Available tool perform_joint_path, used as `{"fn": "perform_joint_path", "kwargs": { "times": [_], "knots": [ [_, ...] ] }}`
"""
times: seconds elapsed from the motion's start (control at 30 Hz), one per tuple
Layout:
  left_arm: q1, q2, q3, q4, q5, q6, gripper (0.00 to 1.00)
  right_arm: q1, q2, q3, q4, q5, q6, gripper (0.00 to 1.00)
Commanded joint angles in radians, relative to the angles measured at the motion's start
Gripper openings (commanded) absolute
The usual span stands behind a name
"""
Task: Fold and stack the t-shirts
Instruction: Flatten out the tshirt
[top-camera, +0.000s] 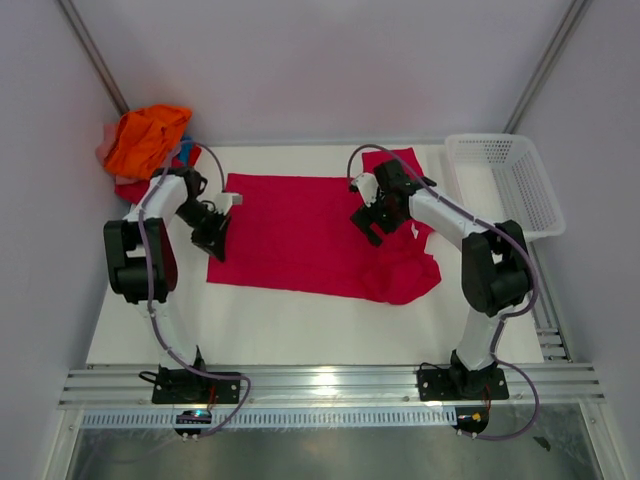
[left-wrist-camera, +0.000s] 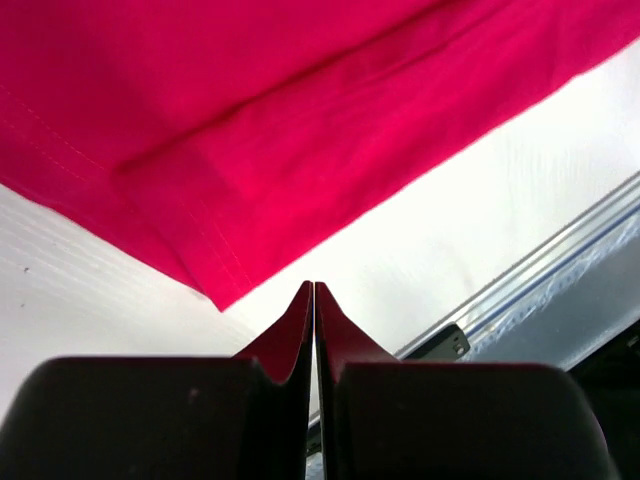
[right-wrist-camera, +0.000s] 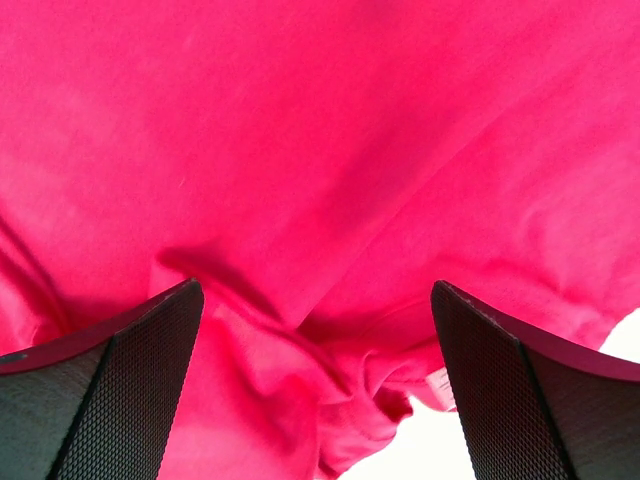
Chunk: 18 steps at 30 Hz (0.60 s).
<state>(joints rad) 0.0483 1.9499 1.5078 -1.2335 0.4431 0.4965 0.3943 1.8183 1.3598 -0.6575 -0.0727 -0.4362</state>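
My right gripper gaped over the bunched crimson t-shirt, left gripper closed empty, so I risked pinching several layers

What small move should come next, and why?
Probably lower the open right gripper and close on the crumpled right end of the crimson cloth t-shirt, to pull it flat: the rest lies spread; the left gripper is shut beside its corner.

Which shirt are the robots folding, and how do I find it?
Look at the white table, right in its middle. The crimson t-shirt lies spread there. Unlike the orange shirt bunched in the far left corner, it is mostly flat, crumpled only at its right end.
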Motion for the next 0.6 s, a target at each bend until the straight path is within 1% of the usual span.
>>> {"fn": "perform_joint_path", "kwargs": {
  "times": [0.0, 0.17, 0.2, 0.23, 0.27, 0.3, 0.33, 0.37, 0.4, 0.47, 0.57],
  "knots": [
    [0.002, -0.057, 0.051, -0.125, 0.037, 0.06, 0.0, -0.006, 0.047, 0.094, -0.007, 0.048, 0.043, 0.99],
    [0.002, -0.092, 0.065, -0.19, 0.036, 0.096, 0.0, -0.023, 0.145, 0.232, -0.043, 0.042, 0.063, 0.99],
    [0.002, -0.098, 0.062, -0.192, 0.016, 0.094, 0.0, -0.026, 0.159, 0.249, -0.051, 0.04, 0.066, 0.99],
    [0.002, -0.101, 0.058, -0.185, 0.0, 0.085, 0.07, -0.028, 0.17, 0.265, -0.06, 0.037, 0.071, 1.0],
    [0.002, -0.106, 0.054, -0.161, -0.006, 0.073, 0.33, -0.031, 0.185, 0.281, -0.068, 0.034, 0.074, 0.99],
    [0.002, -0.109, 0.033, -0.147, -0.01, 0.068, 0.54, -0.032, 0.187, 0.285, -0.07, 0.028, 0.074, 0.99],
    [0.002, -0.111, 0.019, -0.13, -0.027, 0.063, 0.67, -0.032, 0.187, 0.282, -0.068, 0.021, 0.076, 0.99],
    [0.001, -0.117, 0.005, -0.109, -0.035, 0.054, 0.76, -0.034, 0.185, 0.271, -0.065, 0.017, 0.073, 0.99],
    [0.002, -0.115, -0.009, -0.072, -0.04, 0.047, 0.83, -0.034, 0.179, 0.263, -0.065, 0.014, 0.071, 0.99],
    [0.001, -0.102, -0.024, -0.054, -0.05, 0.04, 0.84, -0.035, 0.167, 0.228, -0.053, 0.004, 0.068, 0.99],
    [0.004, -0.056, -0.021, -0.026, -0.041, 0.033, 0.82, -0.04, 0.144, 0.181, -0.036, 0.001, 0.067, 0.99]
  ]
}}
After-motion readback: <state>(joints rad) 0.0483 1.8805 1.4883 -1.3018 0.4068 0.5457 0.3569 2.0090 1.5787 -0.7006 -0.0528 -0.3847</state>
